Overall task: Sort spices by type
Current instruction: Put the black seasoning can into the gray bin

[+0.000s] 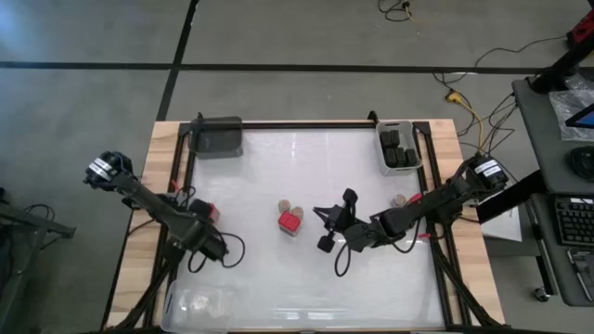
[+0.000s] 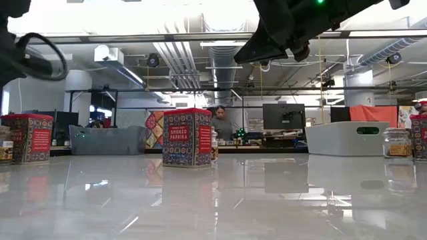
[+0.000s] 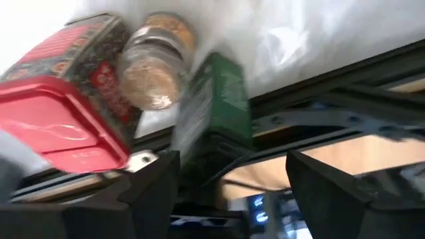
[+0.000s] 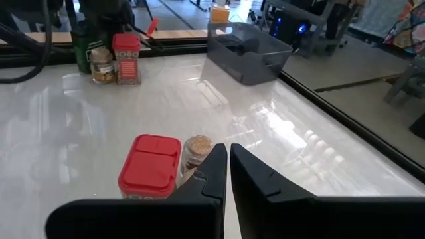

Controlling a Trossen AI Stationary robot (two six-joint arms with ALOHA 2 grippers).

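By my left gripper [image 3: 232, 182], fingers spread and empty, stand a red tin [image 3: 73, 99], a tan-topped jar [image 3: 156, 66] and a green box [image 3: 219, 99]. At mid-table, another red tin [image 1: 290, 221] sits beside two jars [image 1: 286, 205]. My right gripper [image 1: 327, 223], pinched shut, hovers just beside them. A grey bin [image 1: 398, 147] holds black containers on the white table [image 1: 278, 269].
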